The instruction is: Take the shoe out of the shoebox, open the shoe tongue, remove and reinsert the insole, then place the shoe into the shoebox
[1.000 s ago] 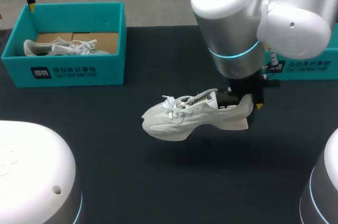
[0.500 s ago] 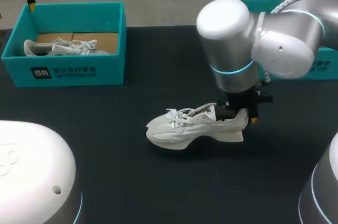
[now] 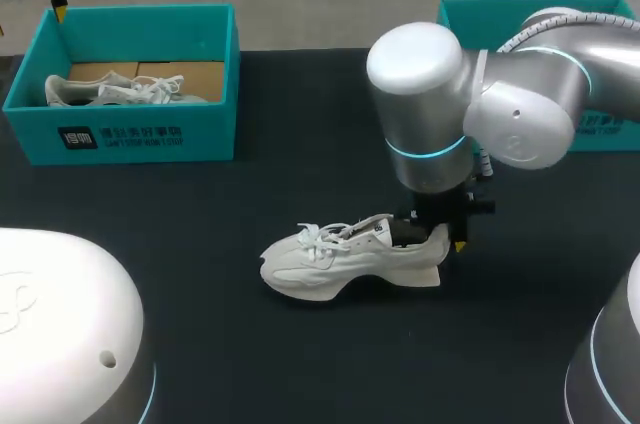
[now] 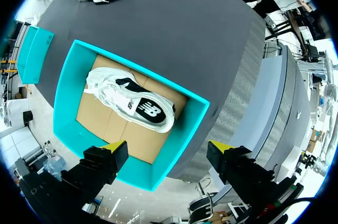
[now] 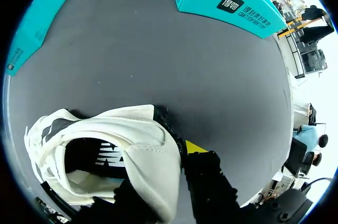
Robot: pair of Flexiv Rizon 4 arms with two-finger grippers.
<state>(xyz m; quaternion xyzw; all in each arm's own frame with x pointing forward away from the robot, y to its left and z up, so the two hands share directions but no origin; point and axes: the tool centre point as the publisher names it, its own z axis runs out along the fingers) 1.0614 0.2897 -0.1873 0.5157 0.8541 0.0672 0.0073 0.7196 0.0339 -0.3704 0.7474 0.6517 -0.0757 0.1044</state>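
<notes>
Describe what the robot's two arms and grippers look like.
The right arm is made of fat, glossy silver-white rounded joints, banded with glowing blue light. The left arm shows a white dome with the same blue glow. The left gripper is black and blocky with yellow tips; the right gripper matches.

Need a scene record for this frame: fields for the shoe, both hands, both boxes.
shoe: white sneaker, mid-table, out of the boxes, toe toward my left
right hand: shut on the shoe's heel
left hand: open, empty, above the left shoebox
left shoebox: teal, far left, open, second shoe lying inside
right shoebox: teal, far right, contents not visible
table: dark; the sole rests on it
</notes>
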